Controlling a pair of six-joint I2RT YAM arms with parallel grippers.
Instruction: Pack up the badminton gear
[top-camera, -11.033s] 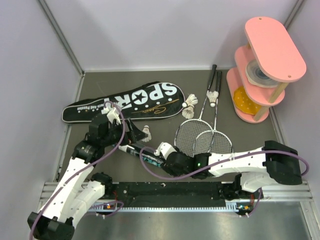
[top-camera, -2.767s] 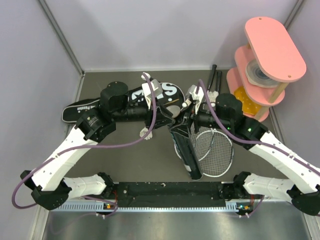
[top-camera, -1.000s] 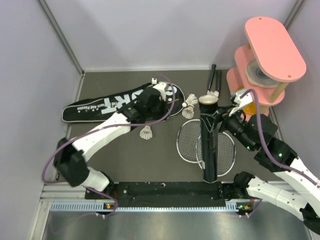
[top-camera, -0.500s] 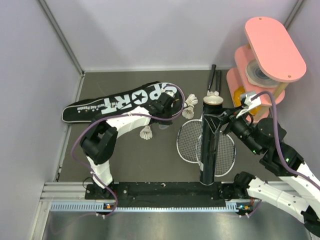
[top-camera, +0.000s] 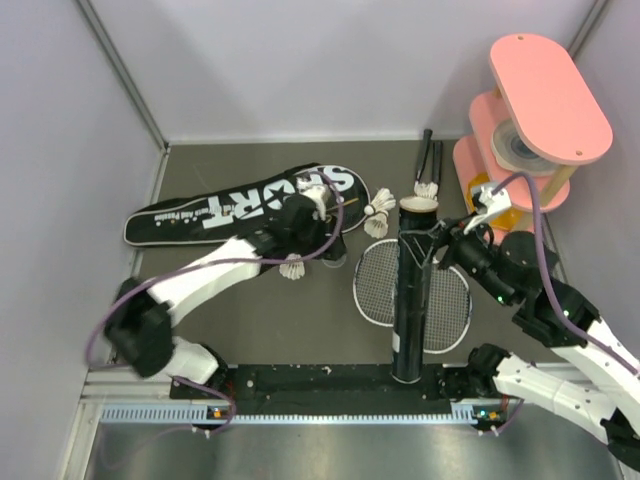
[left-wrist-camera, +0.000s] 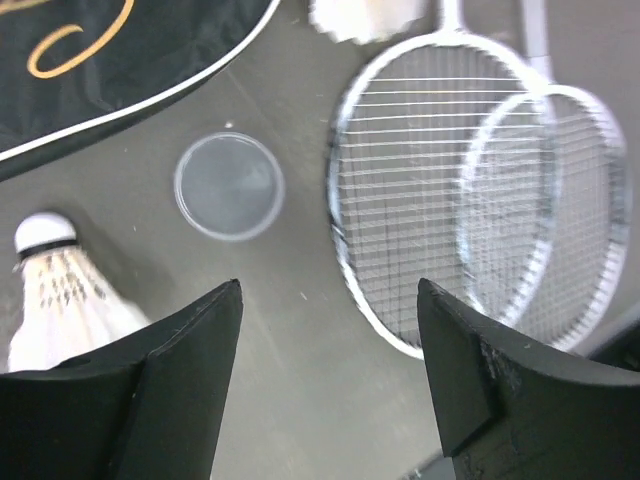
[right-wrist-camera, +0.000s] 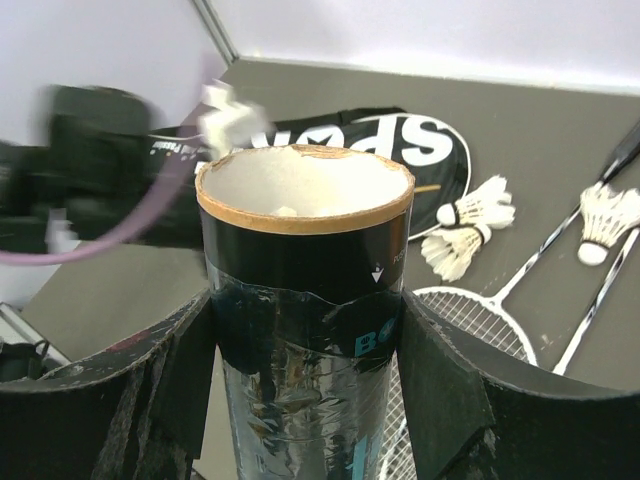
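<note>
Black and glossy, the shuttle tube (right-wrist-camera: 305, 300) stands on end right of the table's middle, over the racket heads (top-camera: 378, 285), its mouth open upward. Our right gripper (right-wrist-camera: 305, 375) is clamped round its wall a little below the rim. Whether the foot rests on the strings or hangs free, we cannot tell.

That grip is our first worry. A long tube pinched high can swing or slide through the pads, and a push at the mouth would lever it over.

Our left gripper (left-wrist-camera: 330, 300) hangs spread and empty above the table (top-camera: 250, 320), with a shuttlecock (left-wrist-camera: 55, 300) just beside it and a clear lid (left-wrist-camera: 229, 186) near. We crush feathers if we close on the skirt rather than the cork, and a shuttle entering skirt-first would likely jam. The lid, nearly invisible on the dark surface, could get nudged under the bag (top-camera: 250, 200). Both arms meeting at the rim risk a knock.
</note>
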